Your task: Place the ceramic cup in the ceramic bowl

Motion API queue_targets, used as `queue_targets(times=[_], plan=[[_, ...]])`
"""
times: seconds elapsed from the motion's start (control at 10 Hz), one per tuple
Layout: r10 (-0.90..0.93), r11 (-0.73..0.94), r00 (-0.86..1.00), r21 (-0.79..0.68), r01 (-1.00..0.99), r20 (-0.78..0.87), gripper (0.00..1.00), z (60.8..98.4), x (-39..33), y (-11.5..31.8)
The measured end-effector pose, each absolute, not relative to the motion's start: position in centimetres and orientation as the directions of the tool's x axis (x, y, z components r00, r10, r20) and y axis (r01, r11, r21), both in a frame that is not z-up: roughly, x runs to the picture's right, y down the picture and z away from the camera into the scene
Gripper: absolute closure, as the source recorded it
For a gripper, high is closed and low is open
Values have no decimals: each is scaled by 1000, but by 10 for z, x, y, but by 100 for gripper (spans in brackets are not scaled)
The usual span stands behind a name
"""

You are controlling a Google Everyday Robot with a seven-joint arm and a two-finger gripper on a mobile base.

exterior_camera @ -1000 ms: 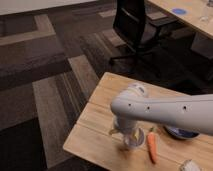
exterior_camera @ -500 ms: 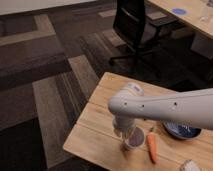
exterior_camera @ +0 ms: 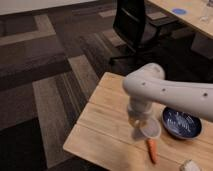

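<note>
Small white ceramic cup, pale inside, tilted, gripper clamped on its rim, beside dark blue ceramic bowl

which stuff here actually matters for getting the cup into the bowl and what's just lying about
For the job:
- ceramic cup, white, gripped at the hand
- ceramic bowl, dark blue, beside the cup
- hand, shut on the cup, above the wooden table

Just lying about:
- carrot, in front of the cup
- white object at the table's edge, unclear what
- office chair behind
</note>
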State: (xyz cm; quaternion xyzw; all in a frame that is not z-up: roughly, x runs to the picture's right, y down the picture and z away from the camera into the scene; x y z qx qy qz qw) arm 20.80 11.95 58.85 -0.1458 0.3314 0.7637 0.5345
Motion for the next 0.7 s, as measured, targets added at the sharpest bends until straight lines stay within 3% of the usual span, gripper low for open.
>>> queue_targets(times=[0.6, 0.7], plan=[[716, -226, -413, 373, -900, -563, 98, 583, 220, 114], [719, -269, -477, 430, -862, -505, 98, 580, 247, 109]])
